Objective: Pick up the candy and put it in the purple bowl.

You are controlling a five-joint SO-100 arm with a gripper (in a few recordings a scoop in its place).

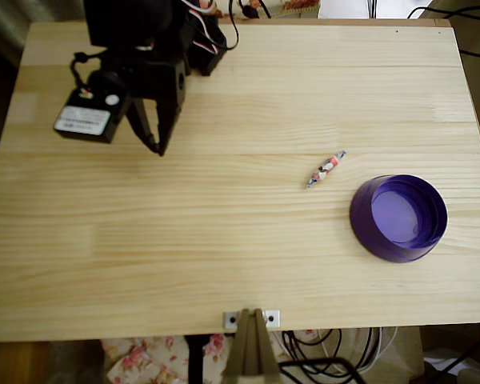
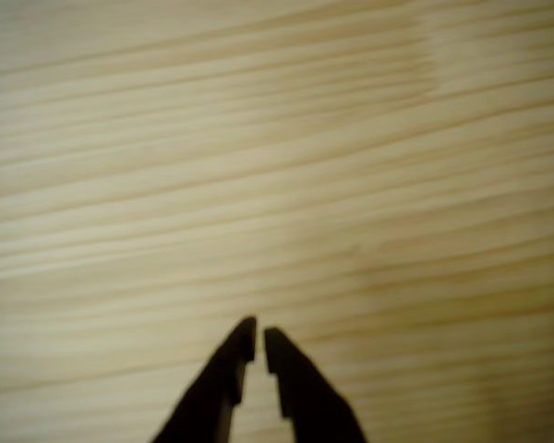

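1. So far nothing of the task looks done: in the wrist view the claw (image 2: 259,343) carries nothing, its two dark tips drawn almost together with only a thin slit between them, and below them lies bare wood grain.

2. Seen from overhead, the claw (image 1: 154,144) hangs over the upper left part of the worktop (image 1: 184,256), tips pointing down toward the wood, with no task thing beneath it.

3. Further out, toward the right of the overhead view, the candy (image 1: 326,169) lies flat on the worktop, set on a slant, well apart from the claw and untouched.

4. Farthest from the claw stands the purple bowl (image 1: 360,220), near the worktop's right edge, just beyond and below the candy in the picture; the two are close but not touching, and the bowl's violet bottom holds nothing.

5. What is left, by my judgement, is everything: spread the tips, travel across to the candy, line up with its slant, pinch it, lift, carry the short way to the bowl and let go.
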